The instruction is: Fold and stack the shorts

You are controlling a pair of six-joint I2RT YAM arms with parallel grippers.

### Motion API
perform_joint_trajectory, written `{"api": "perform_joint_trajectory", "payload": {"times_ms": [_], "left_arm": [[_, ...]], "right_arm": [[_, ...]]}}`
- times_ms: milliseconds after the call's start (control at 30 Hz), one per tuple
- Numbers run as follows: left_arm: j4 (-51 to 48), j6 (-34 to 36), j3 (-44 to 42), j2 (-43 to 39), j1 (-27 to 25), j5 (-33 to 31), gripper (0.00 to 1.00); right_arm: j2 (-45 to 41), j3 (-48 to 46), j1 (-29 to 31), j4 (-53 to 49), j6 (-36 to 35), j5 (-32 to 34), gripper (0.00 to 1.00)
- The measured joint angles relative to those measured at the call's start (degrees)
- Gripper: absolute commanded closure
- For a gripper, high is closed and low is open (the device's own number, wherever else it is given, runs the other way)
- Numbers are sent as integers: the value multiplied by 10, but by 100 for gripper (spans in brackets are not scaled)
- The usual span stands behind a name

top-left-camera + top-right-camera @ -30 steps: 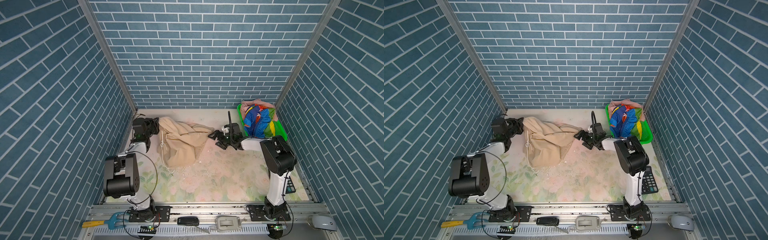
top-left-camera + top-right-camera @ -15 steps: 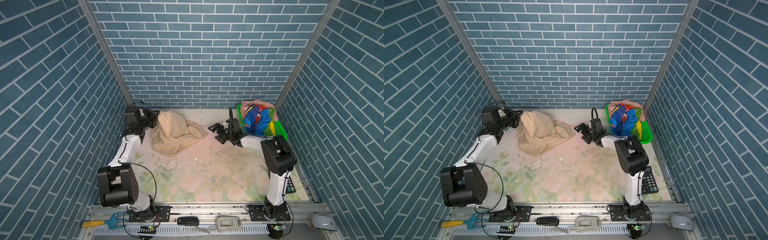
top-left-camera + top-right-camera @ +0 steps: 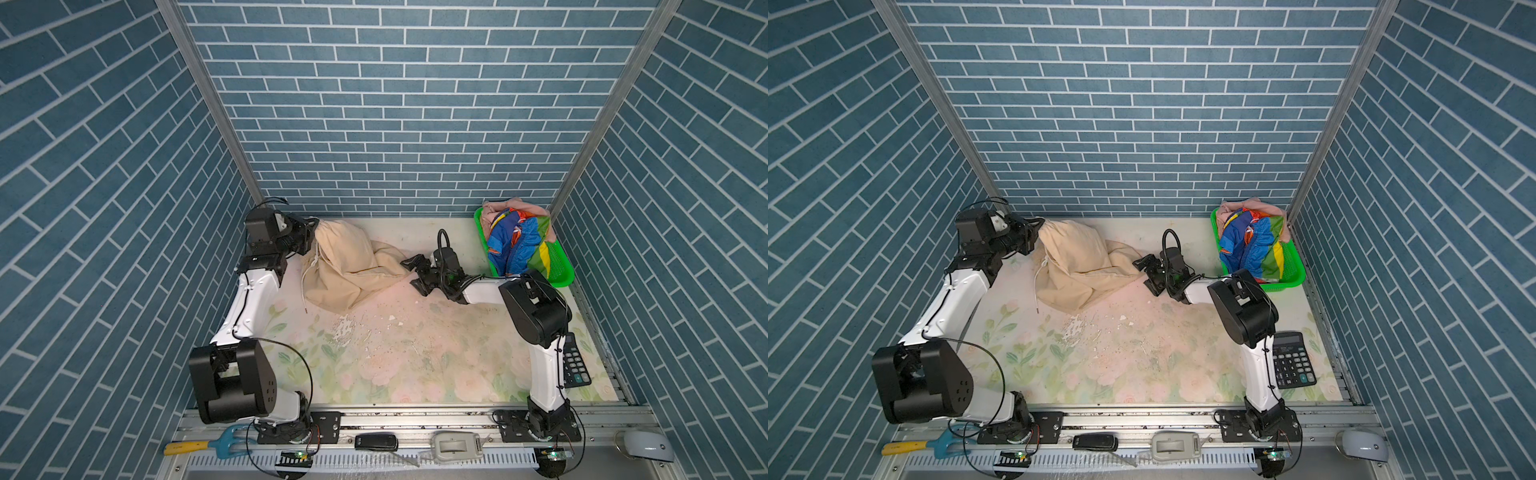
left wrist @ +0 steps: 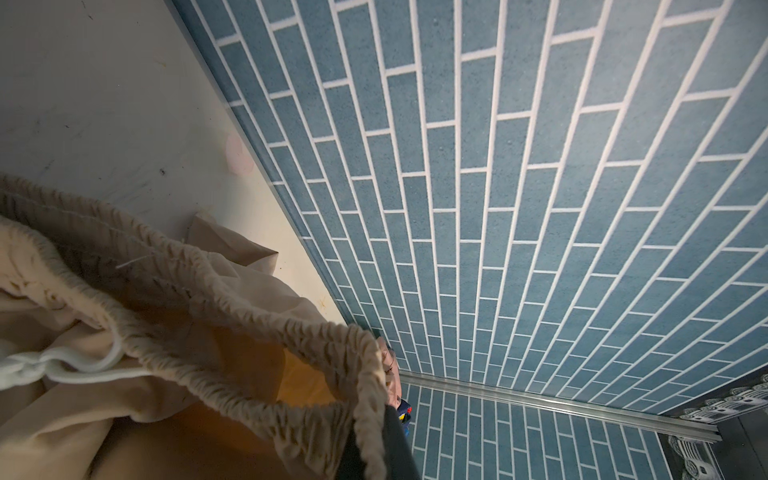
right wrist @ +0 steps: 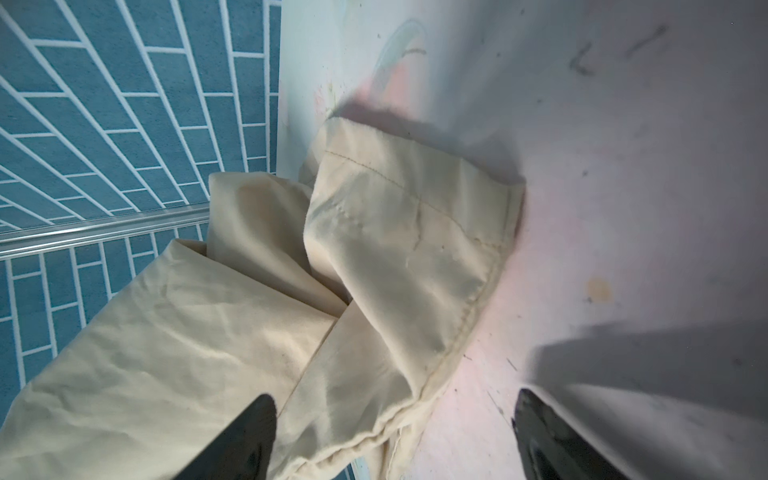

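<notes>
- Since a sec ago the left arm (image 3: 253, 299) swings up and back toward the rear-left corner, dragging the beige shorts (image 3: 349, 270) w/ it; the cloth is still a bunched heap by the back wall, not spread out.
- left claw (image 3: 311, 237) is clamped shut on the gathered waistband (image 4: 257, 320); drawstring (image 4: 75, 368) hangs loose.
- right claw (image 3: 413, 274) sits low at the far leg end, jaws wide apart, hem (image 5: 457, 332) lying btwn them, not pinched.
- rainbow shorts (image 3: 519, 249) lie crumpled in the green basket (image 3: 561, 270), back right; pink cloth (image 3: 498, 206) under them is prob. the pink shorts, mostly hidden.
- Progress: early. Nothing folded, no stack on the table (image 3: 415, 365). To do: flatten + fold the beige pair, then the other two pairs, then stack all three.
</notes>
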Motion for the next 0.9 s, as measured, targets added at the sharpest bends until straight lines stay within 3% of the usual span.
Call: {"api": "perform_joint_trajectory", "payload": {"times_ms": [333,700,900], "left_arm": [[-5,1,0,-9,0,5,100],[-12,1,0,-28,0,10,100],[-27,6,7,-28,2,13,100]], "right_arm": [[33,26,4,3,22,50,42],[99,91,4,2,32,67,100],[91,91,-9,-9,20,66,100]]}}
